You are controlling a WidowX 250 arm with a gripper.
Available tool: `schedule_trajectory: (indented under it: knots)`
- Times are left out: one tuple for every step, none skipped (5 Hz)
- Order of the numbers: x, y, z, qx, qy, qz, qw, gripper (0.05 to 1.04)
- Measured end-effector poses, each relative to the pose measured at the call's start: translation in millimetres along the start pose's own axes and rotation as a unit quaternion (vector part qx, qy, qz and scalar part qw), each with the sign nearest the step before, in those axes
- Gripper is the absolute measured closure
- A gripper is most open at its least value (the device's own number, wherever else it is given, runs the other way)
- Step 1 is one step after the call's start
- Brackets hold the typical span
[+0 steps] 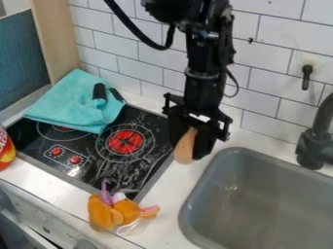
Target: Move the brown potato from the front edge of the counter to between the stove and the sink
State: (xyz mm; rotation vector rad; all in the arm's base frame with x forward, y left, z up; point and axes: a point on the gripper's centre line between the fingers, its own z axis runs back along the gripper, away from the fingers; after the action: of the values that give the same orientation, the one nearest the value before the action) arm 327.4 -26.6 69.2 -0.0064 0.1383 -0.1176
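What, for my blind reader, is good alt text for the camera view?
A robot hand holds a tan object between a stovetop and gray sink; a teal cloth lies on the stovetop, an orange plush toy near its front.

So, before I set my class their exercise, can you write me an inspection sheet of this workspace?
Surface: white counter; black stove has pale streaks
Job's things: tan object, rounded lower end
Clutter: teal cloth over stove's back corner; orange toy at its front; red-and-yellow item at left edge
Gripper: holds tan object between stove and sink
Cables: black cable loops beside arm
Surroundings: tiled wall, faucet
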Motion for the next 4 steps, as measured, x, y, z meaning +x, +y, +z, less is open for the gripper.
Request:
schedule_trajectory:
  knots:
    - [-0.9, 3.3, -11.1, 0.01, 0.019, 0.014, 0.9997, 0.434]
    - [-1.0, 8.3, -22.0, 0.023, 0.04, 0.021, 0.9987, 0.434]
    - [1.3, 6.9, -28.4, 0.016, 0.041, 0.019, 0.9988, 0.435]
    - [1.1, 3.5, -31.0, 0.0, 0.038, 0.013, 0.9992, 0.396]
